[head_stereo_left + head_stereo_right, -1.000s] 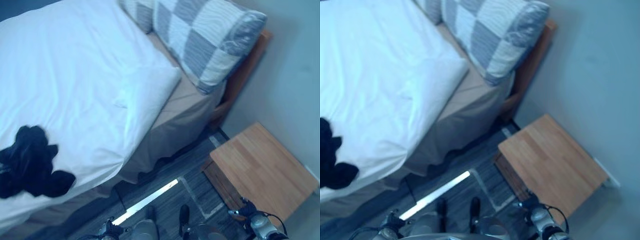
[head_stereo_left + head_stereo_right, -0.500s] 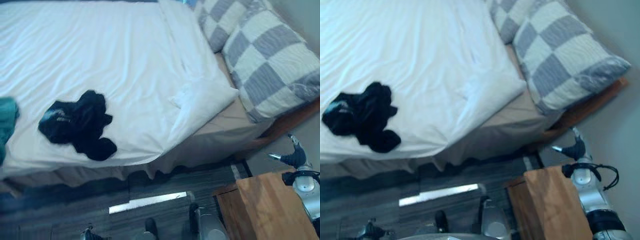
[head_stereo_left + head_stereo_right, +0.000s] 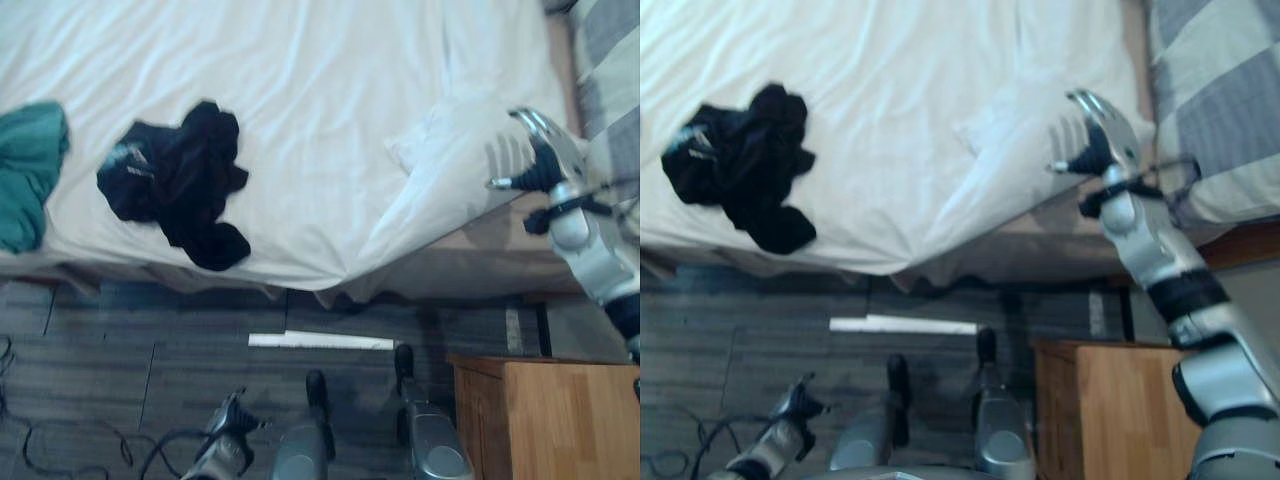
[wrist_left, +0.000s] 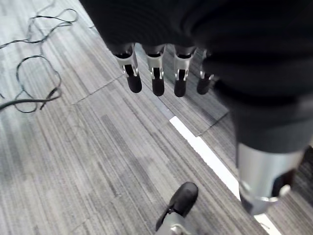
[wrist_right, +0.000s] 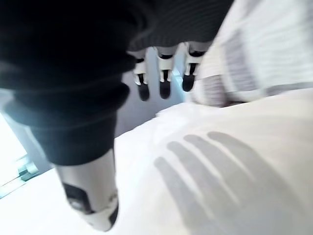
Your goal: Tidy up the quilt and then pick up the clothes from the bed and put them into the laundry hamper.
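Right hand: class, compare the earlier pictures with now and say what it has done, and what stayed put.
The right hand has risen from low beside the wooden nightstand to hover, fingers open, over the folded-back corner of the white quilt; it holds nothing. The camera also swung, so the whole scene shifted. The black clothes lie on the quilt as before, the green garment beside them, and the left hand hangs open over the floor.

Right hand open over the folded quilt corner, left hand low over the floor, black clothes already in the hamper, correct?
Not quite: the black clothes lie on the bed, as the left eye view shows. The right hand is open over the quilt corner; the left hand hangs over the floor.
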